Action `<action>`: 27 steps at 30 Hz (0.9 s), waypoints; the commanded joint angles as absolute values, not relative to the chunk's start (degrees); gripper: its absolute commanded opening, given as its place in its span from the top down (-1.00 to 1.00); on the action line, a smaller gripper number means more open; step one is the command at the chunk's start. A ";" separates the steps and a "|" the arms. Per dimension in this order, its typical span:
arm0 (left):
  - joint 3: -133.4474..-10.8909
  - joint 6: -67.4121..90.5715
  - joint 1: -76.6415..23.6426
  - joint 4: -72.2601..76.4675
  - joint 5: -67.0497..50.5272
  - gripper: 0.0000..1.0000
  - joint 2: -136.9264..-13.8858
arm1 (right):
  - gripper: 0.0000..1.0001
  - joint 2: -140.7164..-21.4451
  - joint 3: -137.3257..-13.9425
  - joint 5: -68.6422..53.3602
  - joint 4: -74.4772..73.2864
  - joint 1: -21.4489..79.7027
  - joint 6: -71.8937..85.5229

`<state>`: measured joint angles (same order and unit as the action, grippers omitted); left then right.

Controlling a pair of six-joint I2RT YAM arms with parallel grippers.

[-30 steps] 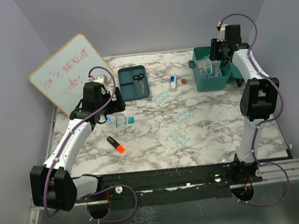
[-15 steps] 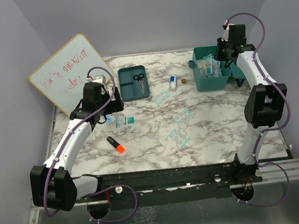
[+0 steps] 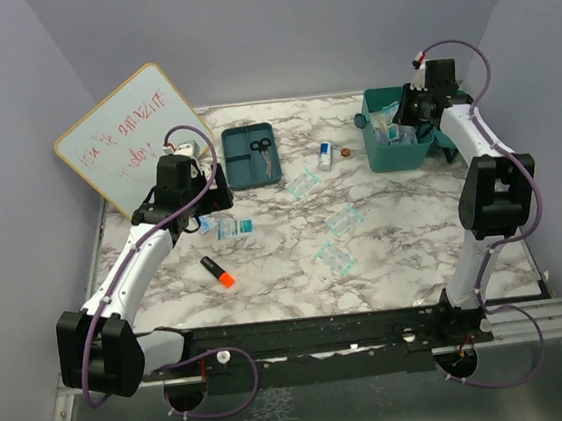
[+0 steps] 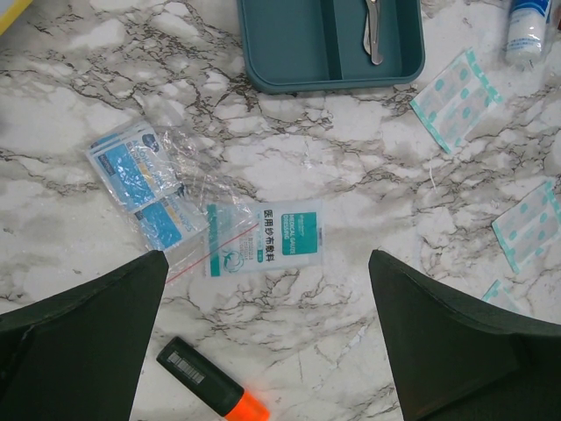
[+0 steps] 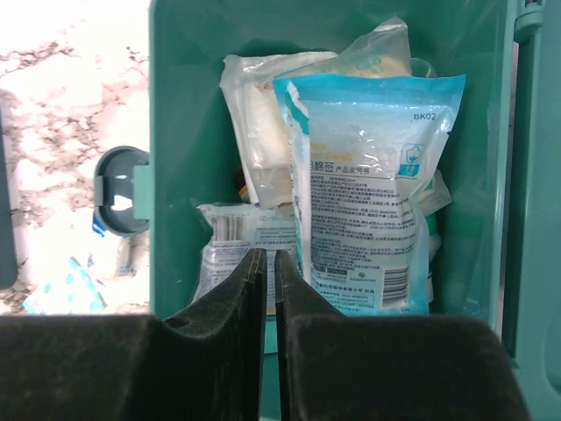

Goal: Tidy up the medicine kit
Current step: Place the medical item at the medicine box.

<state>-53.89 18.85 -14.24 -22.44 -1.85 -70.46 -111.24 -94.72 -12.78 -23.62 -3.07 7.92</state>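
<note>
The medicine kit is a teal box standing open at the back right, packed with pouches. My right gripper hangs over its opening. In the right wrist view the jaws stand almost together with nothing between them, just above a white printed packet and beside a blue pouch inside the kit. My left gripper is wide open above a white and teal dressing packet and a clear bag of blue sachets.
An orange highlighter lies near the left arm. The flat teal tray holds scissors. Plasters and a small bottle lie mid-table. A whiteboard leans at the back left.
The right gripper's jaws have come together and its wrist has shifted a little above the kit. The left arm has not moved.
</note>
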 commanded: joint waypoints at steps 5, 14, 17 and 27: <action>-53.17 18.72 -14.06 -21.80 -1.41 -0.98 -70.05 | 0.76 -118.22 -98.47 -7.49 -23.64 -3.20 6.17; -53.35 18.53 -14.06 -21.88 -2.21 -0.98 -71.02 | 0.78 -117.37 -98.22 -3.25 -22.87 -3.21 6.92; -53.26 18.54 -14.06 -21.94 -2.54 -0.98 -71.43 | 0.76 -116.30 -98.74 -3.76 -23.85 -3.25 7.31; -53.42 18.02 -14.06 -21.97 -6.60 -0.95 -76.39 | 0.42 -105.48 -94.60 -10.76 -24.45 -3.24 11.51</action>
